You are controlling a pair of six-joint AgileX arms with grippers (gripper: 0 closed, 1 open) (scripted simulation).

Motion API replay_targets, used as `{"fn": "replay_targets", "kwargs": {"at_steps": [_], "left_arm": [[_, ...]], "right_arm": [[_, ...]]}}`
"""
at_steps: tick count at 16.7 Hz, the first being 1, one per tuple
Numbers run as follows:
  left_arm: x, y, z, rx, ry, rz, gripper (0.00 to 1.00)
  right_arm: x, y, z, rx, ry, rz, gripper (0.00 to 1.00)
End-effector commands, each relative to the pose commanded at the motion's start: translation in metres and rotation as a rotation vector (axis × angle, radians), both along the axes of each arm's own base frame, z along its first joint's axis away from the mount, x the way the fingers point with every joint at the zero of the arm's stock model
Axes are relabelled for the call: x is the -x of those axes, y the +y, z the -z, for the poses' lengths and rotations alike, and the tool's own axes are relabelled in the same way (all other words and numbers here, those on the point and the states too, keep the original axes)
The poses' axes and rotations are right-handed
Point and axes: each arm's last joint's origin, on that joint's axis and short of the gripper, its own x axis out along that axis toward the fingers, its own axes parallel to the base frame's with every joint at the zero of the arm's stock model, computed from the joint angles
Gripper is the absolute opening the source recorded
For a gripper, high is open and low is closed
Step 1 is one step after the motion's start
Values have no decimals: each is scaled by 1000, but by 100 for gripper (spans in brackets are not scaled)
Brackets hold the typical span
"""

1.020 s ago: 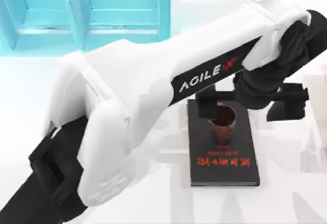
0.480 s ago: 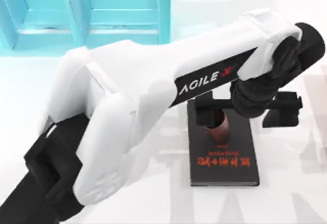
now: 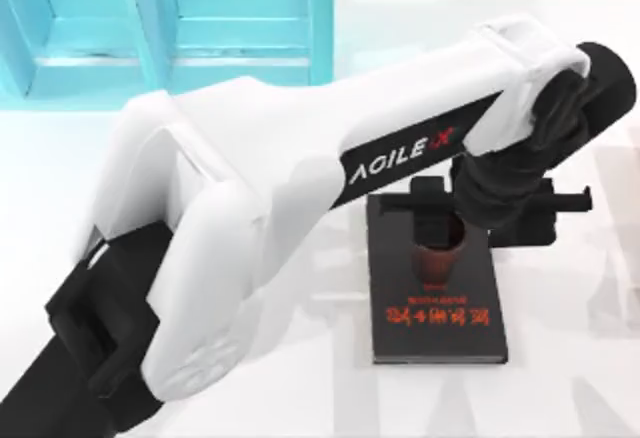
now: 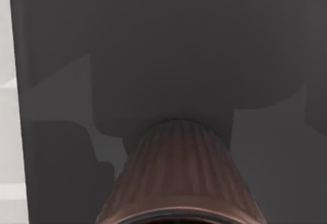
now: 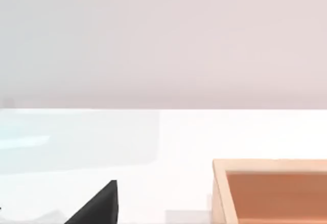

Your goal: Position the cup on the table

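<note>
Left arm: reaches from the lower left of the top view across the table (image 3: 560, 378) to the far end of the book (image 3: 435, 298), its white links marked AGILEX.
Left gripper (image 3: 470, 223): sits directly above the cup (image 3: 438, 260), black body over the cup's mouth, a dark finger block on either side of it. The fingers are partway closed, still apart, with the right one well clear of the cup, so they do not grip it.
Cup: reddish-brown, upright, standing on the black book near its far end, above the red lettering. In the left wrist view the cup (image 4: 179, 178) shows close up, ribbed side and dark rim, with the book's dark cover (image 4: 163, 50) behind it and a strip of white table (image 4: 9, 132) at one edge.
Book: lies flat on the table right of centre, long side running away from the camera, red lettering near its near end.
Shelf (image 3: 170, 28): turquoise unit at the table's far left, well apart from the book.
Right arm: the right wrist view shows white table, a tan open box (image 5: 271, 191) and a black wedge-shaped part (image 5: 99, 206) at the frame's edge.
</note>
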Motion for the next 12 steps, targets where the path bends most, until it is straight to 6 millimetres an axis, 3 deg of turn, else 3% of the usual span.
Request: {"fn": "replay_targets", "kwargs": {"at_steps": [4,12], "left_arm": [[0,0,0,0,0,0,2],[0,0,0,0,0,0,0]], "right_arm": [[0,0,0,0,0,0,100],[0,0,0,0,0,0,100]]}}
